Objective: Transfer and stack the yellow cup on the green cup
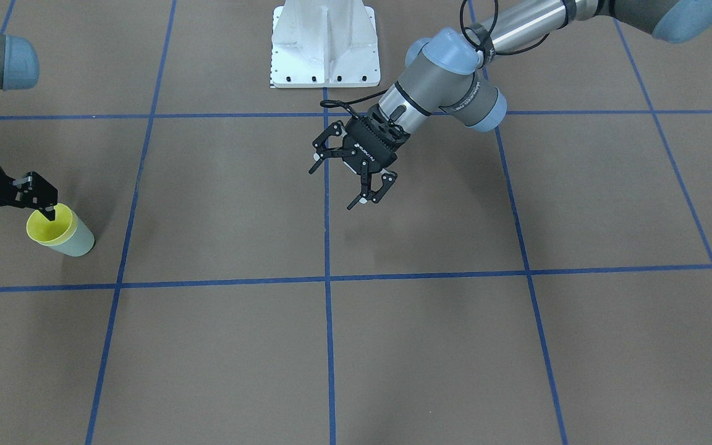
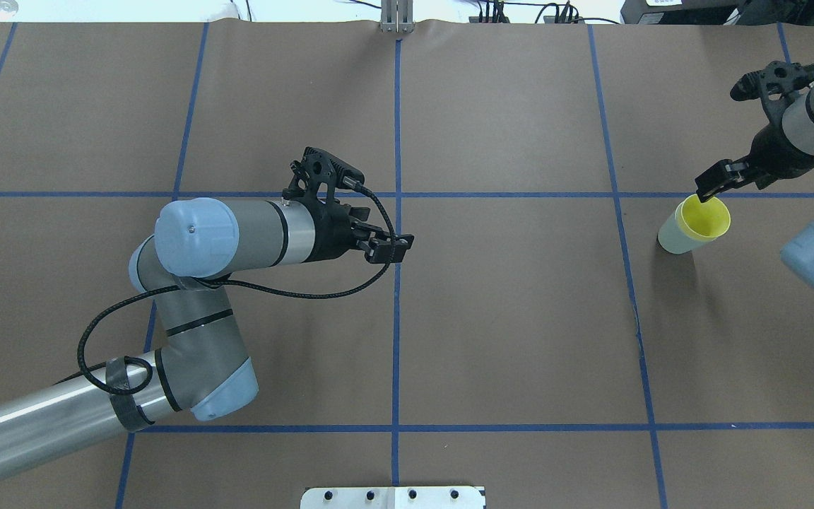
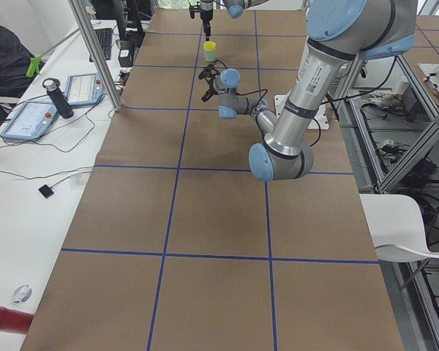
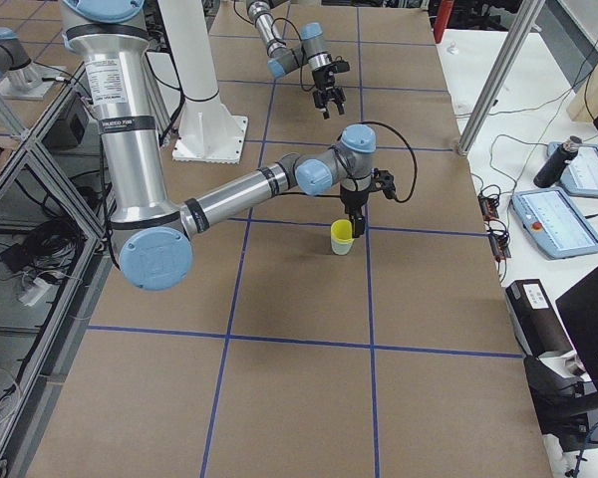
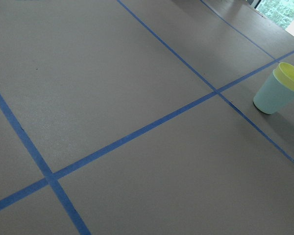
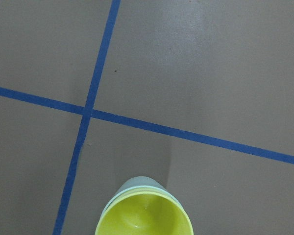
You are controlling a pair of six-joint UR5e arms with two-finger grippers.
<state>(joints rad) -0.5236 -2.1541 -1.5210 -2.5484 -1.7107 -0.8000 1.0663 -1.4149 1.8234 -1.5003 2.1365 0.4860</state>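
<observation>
The yellow cup [image 1: 52, 225] sits nested inside the green cup [image 1: 78, 242], only its rim and inside showing; the pair stands upright on the table. It also shows in the overhead view [image 2: 705, 218] inside the green cup [image 2: 672, 237], and in the right wrist view [image 6: 144, 218]. My right gripper [image 1: 51, 213] is at the yellow cup's rim, one finger dipping inside, and is wide open. My left gripper [image 1: 339, 184] is open and empty above the middle of the table, far from the cups.
The robot's white base plate [image 1: 325, 46] stands at the table's near edge. Blue tape lines [image 2: 396, 283] cross the brown table cover. Tablets and a bottle lie on a side bench [image 4: 558, 214] beyond the table.
</observation>
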